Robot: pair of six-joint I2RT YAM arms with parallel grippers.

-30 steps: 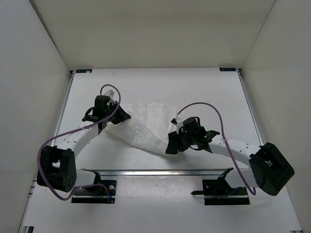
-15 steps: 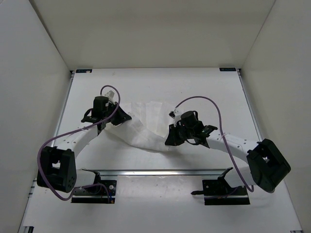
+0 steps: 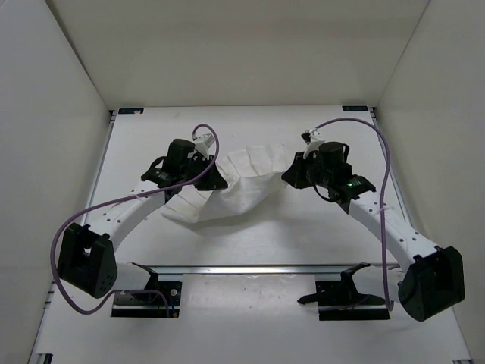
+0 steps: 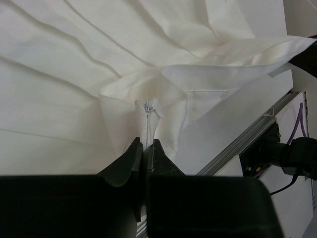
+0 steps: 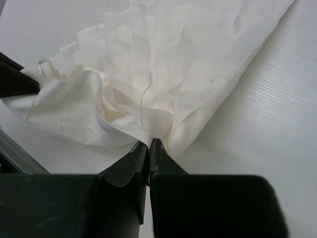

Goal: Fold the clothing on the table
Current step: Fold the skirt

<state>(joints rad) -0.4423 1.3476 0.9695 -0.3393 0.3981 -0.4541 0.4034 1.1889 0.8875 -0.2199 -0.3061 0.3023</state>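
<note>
The left gripper [image 4: 147, 145] is pinching its black jaws tight on a stitched fold of the soft white pleated fabric garment [image 4: 74, 74]. The right gripper [image 5: 149, 145] is pressing its jaws together on another seamed corner of the same cloth. A second ago those right jaws were standing apart down at the near right end of a long, stretched-out strip. Now the right gripper [image 3: 292, 174] is sitting further away and to the right, carrying that end with it. The left gripper [image 3: 216, 178] is sitting further right than before too. So the garment [image 3: 242, 186] is bunching between the pair, mid-table, sagging towards the near side on the flat white tabletop [image 3: 265, 129].

Counting up: one garment, two grippers, two white arms, the left arm [image 3: 129, 212] and the right arm [image 3: 379, 220], and two black base mounts, the left mount [image 3: 144, 297] and the right mount [image 3: 350, 299]. One aluminium rail [image 3: 250, 268] is running along the near side.
</note>
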